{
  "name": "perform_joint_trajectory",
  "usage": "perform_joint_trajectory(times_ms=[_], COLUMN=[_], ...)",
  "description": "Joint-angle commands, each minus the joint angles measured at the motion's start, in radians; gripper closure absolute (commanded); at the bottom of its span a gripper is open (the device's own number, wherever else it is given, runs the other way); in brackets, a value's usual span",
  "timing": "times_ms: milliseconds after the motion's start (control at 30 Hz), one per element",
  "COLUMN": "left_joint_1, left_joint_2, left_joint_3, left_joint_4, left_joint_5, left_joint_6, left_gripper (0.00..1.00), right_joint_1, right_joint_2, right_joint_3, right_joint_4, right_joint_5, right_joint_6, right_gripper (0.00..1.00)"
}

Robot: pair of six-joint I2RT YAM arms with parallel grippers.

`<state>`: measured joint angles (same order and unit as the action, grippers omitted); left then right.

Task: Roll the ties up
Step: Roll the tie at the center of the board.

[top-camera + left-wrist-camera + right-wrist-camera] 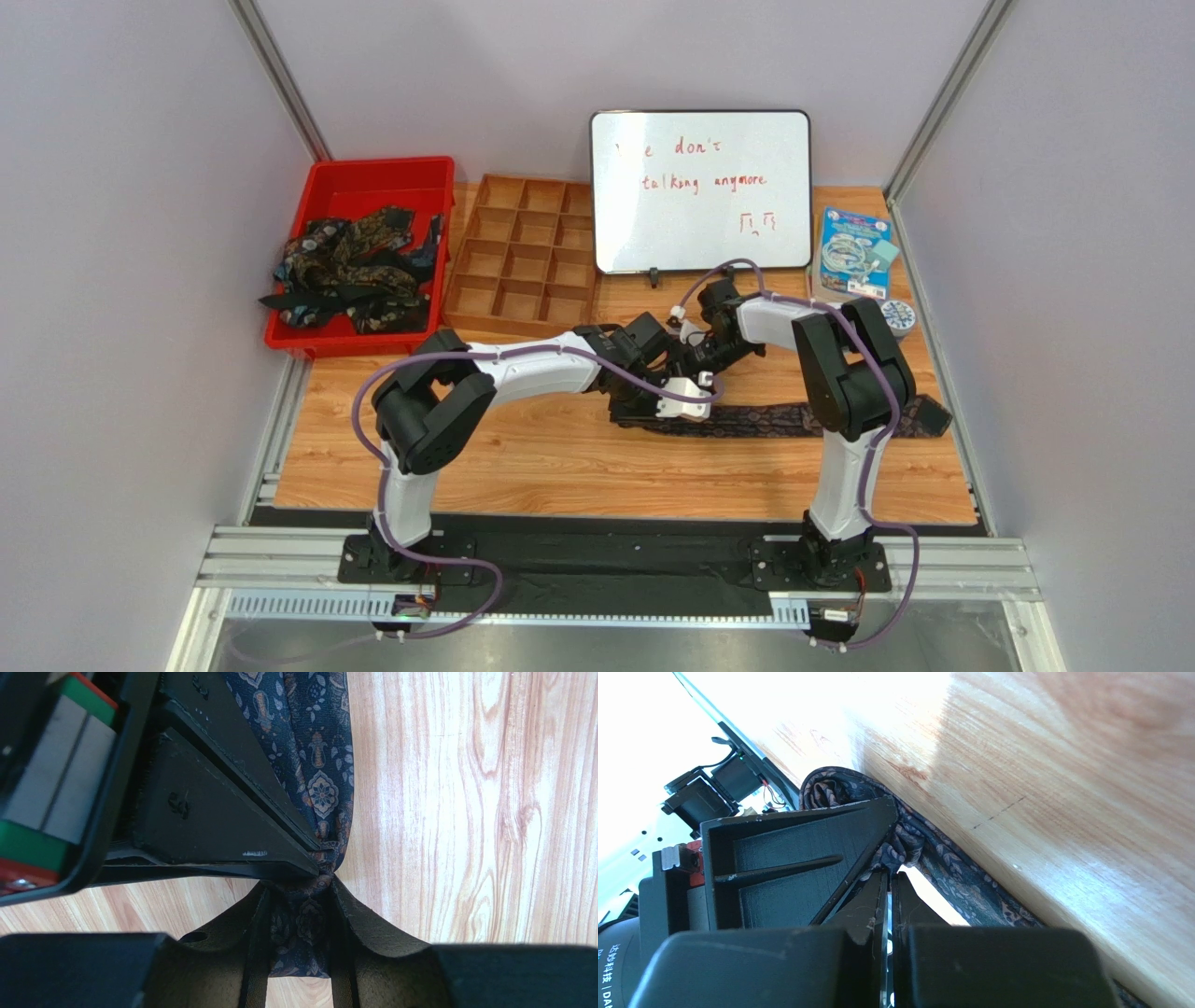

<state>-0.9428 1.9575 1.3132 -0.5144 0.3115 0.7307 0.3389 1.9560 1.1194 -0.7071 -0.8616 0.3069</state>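
Observation:
One dark paisley tie (814, 419) lies stretched along the wooden table, running right from where both grippers meet. In the left wrist view my left gripper (303, 899) has its two fingers closed around a bunched fold of the tie (319, 777), and the fabric fills the gap between them. My right gripper (889, 875) is shut, jaws almost touching, and pinches the gathered tie (962, 882) at its tip, right beside the left fingers. More ties (351, 266) lie heaped in the red bin (372, 175).
A wooden compartment tray (522, 252) stands right of the red bin. Behind the grippers a whiteboard (701, 189) leans upright. A blue packet (856, 252) and a small round object (898, 317) sit at the back right.

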Motion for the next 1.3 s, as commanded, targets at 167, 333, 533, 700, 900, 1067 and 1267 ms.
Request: perform_joint_trajectory(times_ms=[167,333,533,700,900,1067,1267], left_joint_1=[-0.004,-0.002,-0.001,-0.001,-0.001,-0.001,-0.001], left_joint_2=[-0.042,-0.106,-0.164,-0.111,-0.051,-0.019,-0.026], left_joint_3=[-0.041,-0.054,-0.071,-0.019,-0.003,-0.012,-0.052], left_joint_4=[-0.046,-0.006,0.074,0.068,0.068,0.047,0.039], left_joint_5=[0.023,0.032,0.034,0.050,0.058,0.044,0.058], left_joint_6=[-0.017,-0.051,-0.063,-0.059,-0.037,-0.024,-0.028], left_gripper=[0.49,0.37,0.27,0.26,0.38,0.61,0.71], right_joint_1=[-0.003,0.000,0.002,0.000,0.000,-0.006,-0.043], right_joint_2=[0.060,0.064,0.058,0.049,0.041,0.020,-0.046], right_joint_3=[0.016,-0.003,-0.004,0.000,0.003,0.006,0.048], right_joint_4=[0.043,0.063,0.063,0.064,0.067,0.055,-0.049], right_joint_5=[0.073,0.075,0.072,0.056,0.042,0.018,0.006], right_joint_6=[-0.040,-0.028,-0.019,-0.012,-0.002,0.001,-0.029], right_gripper=[1.00,1.00,1.00,1.00,1.00,1.00,0.86])
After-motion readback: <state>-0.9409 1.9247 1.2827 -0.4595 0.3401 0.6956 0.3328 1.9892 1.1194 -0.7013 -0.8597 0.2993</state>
